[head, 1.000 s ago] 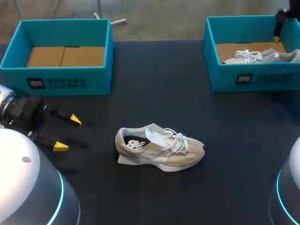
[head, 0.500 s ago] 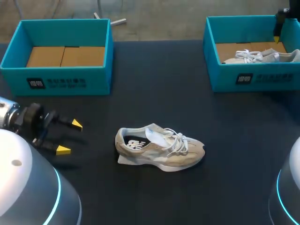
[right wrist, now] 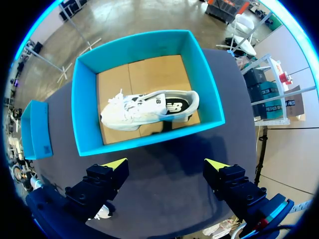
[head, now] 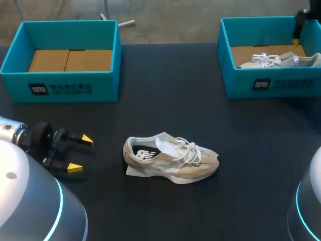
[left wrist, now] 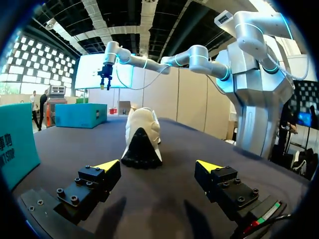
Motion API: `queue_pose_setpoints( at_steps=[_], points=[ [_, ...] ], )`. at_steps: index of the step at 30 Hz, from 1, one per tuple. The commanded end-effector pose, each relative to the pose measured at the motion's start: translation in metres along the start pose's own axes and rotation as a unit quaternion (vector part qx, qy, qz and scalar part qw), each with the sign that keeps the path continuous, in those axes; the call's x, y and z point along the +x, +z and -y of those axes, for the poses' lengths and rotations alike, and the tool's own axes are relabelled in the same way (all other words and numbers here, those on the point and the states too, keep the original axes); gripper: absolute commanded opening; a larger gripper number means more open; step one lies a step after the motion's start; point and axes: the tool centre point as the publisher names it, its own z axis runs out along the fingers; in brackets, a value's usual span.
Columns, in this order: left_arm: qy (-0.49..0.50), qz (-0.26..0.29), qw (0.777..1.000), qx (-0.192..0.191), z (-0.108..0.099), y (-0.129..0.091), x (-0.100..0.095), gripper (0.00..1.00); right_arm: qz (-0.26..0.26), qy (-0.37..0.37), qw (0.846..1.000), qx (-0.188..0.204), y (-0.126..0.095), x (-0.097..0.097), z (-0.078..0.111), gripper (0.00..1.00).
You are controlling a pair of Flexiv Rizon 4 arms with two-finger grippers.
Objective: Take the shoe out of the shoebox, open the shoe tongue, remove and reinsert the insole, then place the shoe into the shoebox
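Lying on the black table (head: pixel 175 100), the beige laced sneaker (head: pixel 170 158) faces the spread left claw (head: pixel 81 153); the right claw (right wrist: pixel 165 164), also spread, hangs over a teal shoebox (right wrist: pixel 149 140).

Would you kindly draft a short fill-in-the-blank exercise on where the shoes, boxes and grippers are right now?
1. The beige shoe lies on the table, its toe toward the robot's ____ side.
2. The left shoebox holds ____ shoes.
3. The left gripper, behind the beige shoe's heel, has its fingers ____.
4. The right gripper hangs above the right shoebox, which holds exactly ____ white shoe.
Missing words: right; no; open; one.
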Motion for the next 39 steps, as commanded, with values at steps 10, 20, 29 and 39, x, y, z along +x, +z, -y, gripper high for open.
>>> queue_pose_setpoints(
  at_steps=[10,20,29,39],
  points=[
    [-0.005,0.015,1.0,-0.005,0.003,0.017,-0.003,1.0,0.0,0.0,1.0,0.0,0.0,0.0,0.0,1.0],
    [-0.007,0.023,1.0,-0.005,0.003,0.043,-0.01,1.0,0.0,0.0,1.0,0.0,0.0,0.0,0.0,1.0],
    [-0.014,0.029,0.999,-0.005,0.004,0.046,-0.013,1.0,0.0,0.0,1.0,0.0,0.0,0.0,0.0,1.0],
    [-0.014,0.029,0.999,-0.005,0.004,0.046,-0.013,1.0,0.0,0.0,1.0,0.0,0.0,0.0,0.0,1.0]
  ],
)
